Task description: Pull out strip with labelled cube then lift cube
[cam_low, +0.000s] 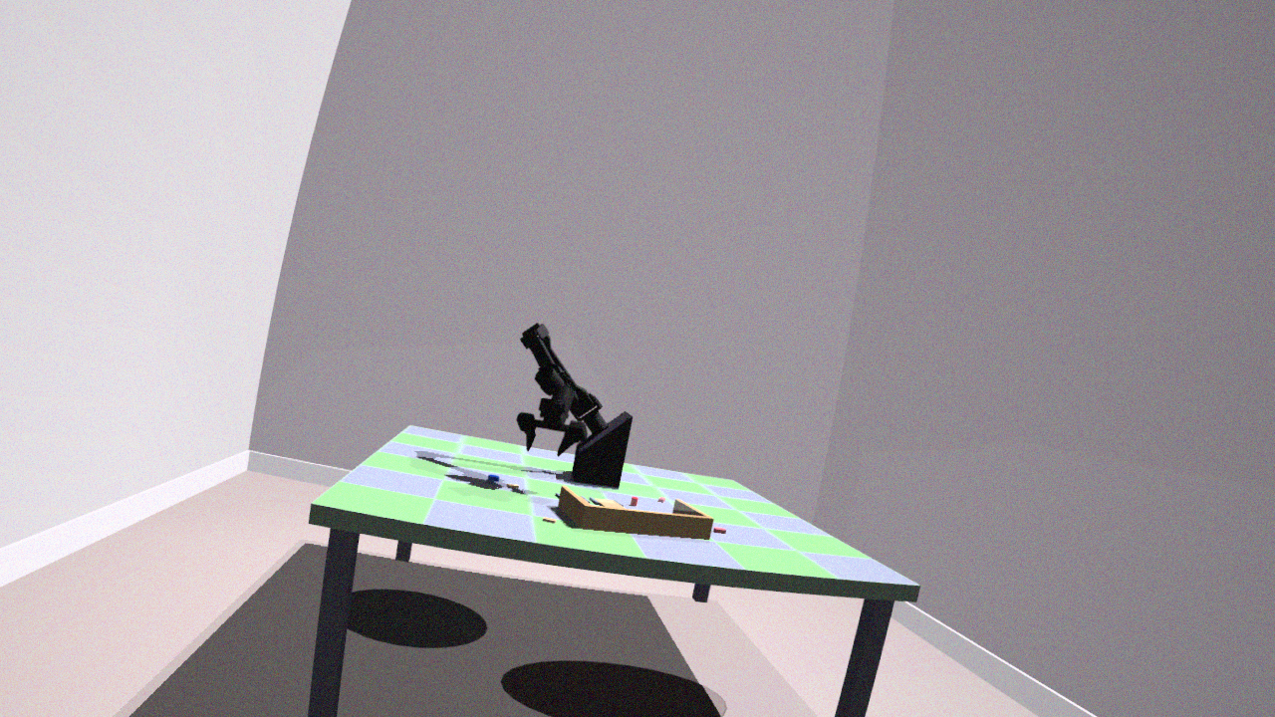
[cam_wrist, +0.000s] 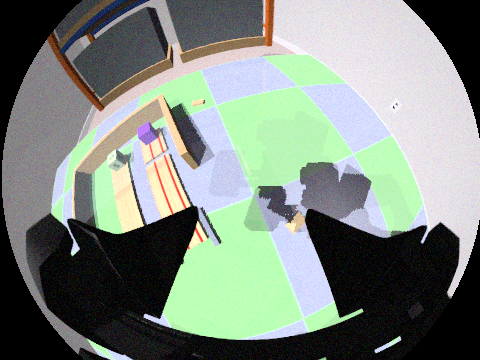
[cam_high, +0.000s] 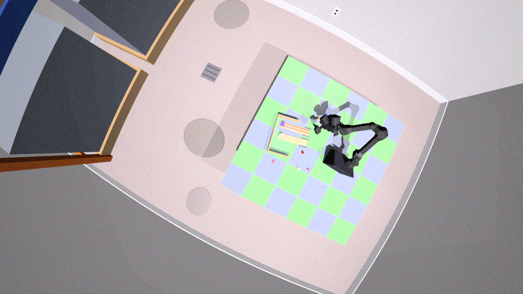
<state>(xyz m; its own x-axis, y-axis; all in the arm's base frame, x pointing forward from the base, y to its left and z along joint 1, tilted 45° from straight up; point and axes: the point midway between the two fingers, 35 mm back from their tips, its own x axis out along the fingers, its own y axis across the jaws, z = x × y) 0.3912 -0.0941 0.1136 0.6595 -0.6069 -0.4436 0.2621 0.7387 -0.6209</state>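
Closing on the strips
Hand (cam_wrist: 254, 234) spread, empty; striped strip (cam_wrist: 167, 183) at ten o'clock, long axis toward it.

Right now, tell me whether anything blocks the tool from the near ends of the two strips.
Nothing visible does. The open tool hangs just off the open side of the tray, and the ends of the striped strip and the plain strip face it. The tray's wooden wall closes only the other three sides.
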